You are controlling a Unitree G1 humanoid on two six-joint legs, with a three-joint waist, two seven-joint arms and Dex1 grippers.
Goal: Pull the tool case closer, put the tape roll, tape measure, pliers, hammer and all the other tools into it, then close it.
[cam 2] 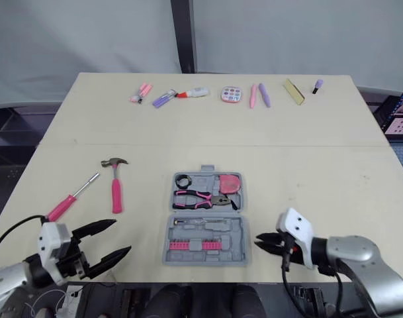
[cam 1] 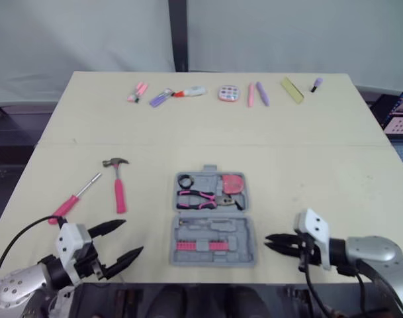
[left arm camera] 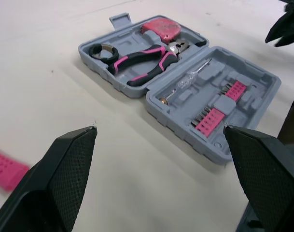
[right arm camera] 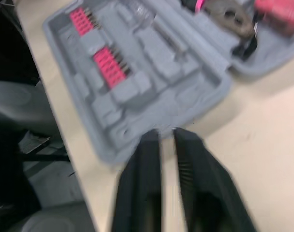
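The grey tool case lies open at the table's front middle. Its far half holds a black tape roll, pink-handled pliers and a pink tape measure; the near half holds pink bit racks. A pink-handled hammer and a pink screwdriver lie on the table left of the case. My left gripper hangs open near the front edge, left of the case and below the hammer. My right gripper is shut with nothing in it, just right of the case's near half.
A row of small pink and purple items, a round pink palette and a yellow strip lies along the table's far edge. Bare tabletop separates that row from the case. A cable loops off my left arm.
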